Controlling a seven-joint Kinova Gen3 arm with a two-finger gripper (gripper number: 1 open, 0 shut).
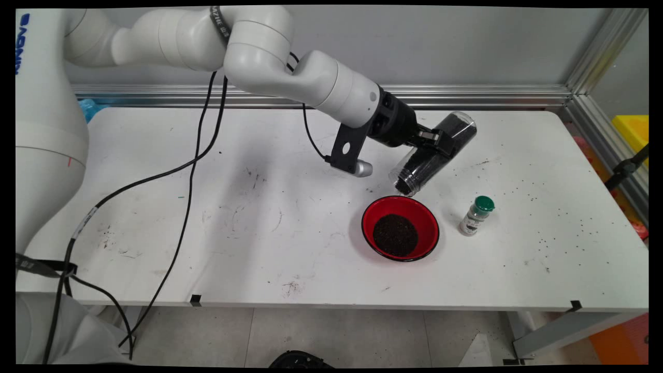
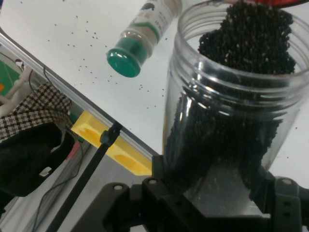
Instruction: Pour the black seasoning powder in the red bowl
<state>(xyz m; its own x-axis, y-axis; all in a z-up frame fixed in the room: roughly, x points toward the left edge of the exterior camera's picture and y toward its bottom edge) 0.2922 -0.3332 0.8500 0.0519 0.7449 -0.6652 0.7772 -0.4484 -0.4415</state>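
Observation:
My gripper (image 1: 440, 144) is shut on a clear plastic jar (image 1: 434, 154) filled with small black grains. The jar is tilted steeply, its open mouth pointing down and left, just above the far rim of a red bowl (image 1: 428, 218). A dark heap of the same grains (image 1: 395, 234) lies in the bowl. In the hand view the jar (image 2: 231, 111) fills the right side, with grains piled at its mouth, and the gripper (image 2: 212, 193) clasps its lower part. A small spice bottle with a green cap (image 1: 476, 215) stands right of the bowl; it also shows in the hand view (image 2: 142, 36).
Black grains are scattered over the right part of the white table (image 1: 207, 207). Black cables (image 1: 191, 171) hang from the arm across the table's left half. An aluminium rail (image 1: 518, 96) runs along the back edge. A yellow box (image 1: 634, 129) sits beyond the right edge.

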